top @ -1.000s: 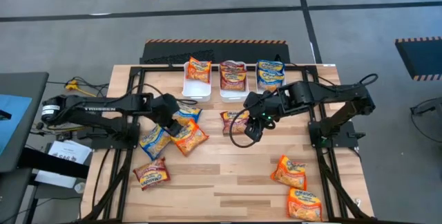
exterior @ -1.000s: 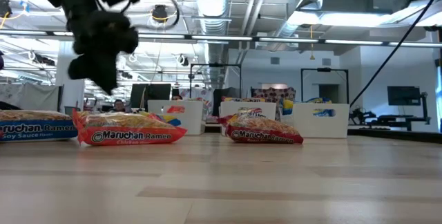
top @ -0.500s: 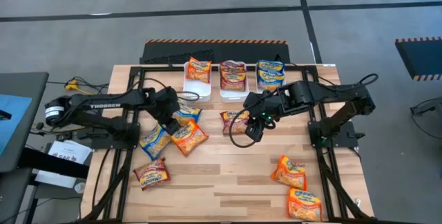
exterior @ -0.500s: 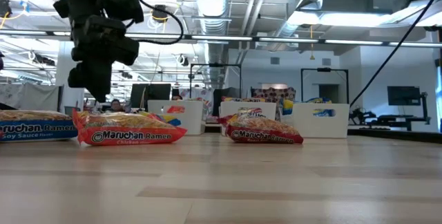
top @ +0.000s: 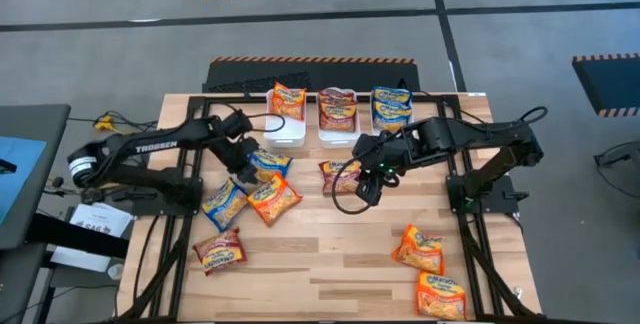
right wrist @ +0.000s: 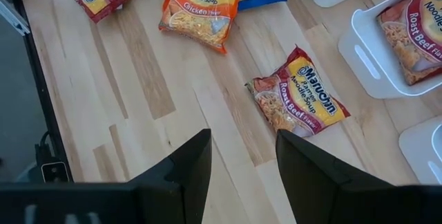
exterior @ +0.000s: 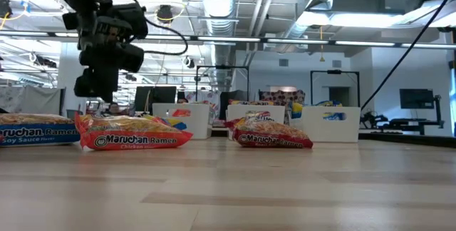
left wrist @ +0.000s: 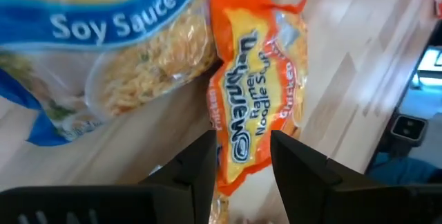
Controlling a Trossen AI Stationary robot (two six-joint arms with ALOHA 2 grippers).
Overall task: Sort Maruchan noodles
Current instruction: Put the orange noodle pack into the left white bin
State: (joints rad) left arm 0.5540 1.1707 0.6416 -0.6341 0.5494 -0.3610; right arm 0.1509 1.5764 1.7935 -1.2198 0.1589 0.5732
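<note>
Several Maruchan noodles packets lie flat on the wooden table. My left gripper [top: 247, 167] [left wrist: 243, 172] hovers open just above an orange packet [top: 276, 197] [left wrist: 257, 110] [exterior: 132, 135], which lies next to a blue packet [top: 270, 162] [left wrist: 117, 51]; its fingers touch neither. Another blue packet [top: 222, 204] and a red one [top: 218, 251] lie nearer the left front. My right gripper [top: 365, 190] [right wrist: 242, 172] hangs open, high over bare wood beside a red packet [top: 340, 174] [right wrist: 298, 99]. Two more orange packets [top: 418, 247] [top: 440, 294] lie at the right front.
Three white bins [top: 285, 129] [top: 337, 132] [top: 391, 124] stand in a row at the far edge, holding one orange, two red and two blue packets. Black frame rails [top: 190, 164] run along both table sides. Bare wood lies in the middle front.
My left gripper has shifted a little over the orange and blue packets, its wrist turning as it went; its fingers have stayed open. The packets have not moved.
</note>
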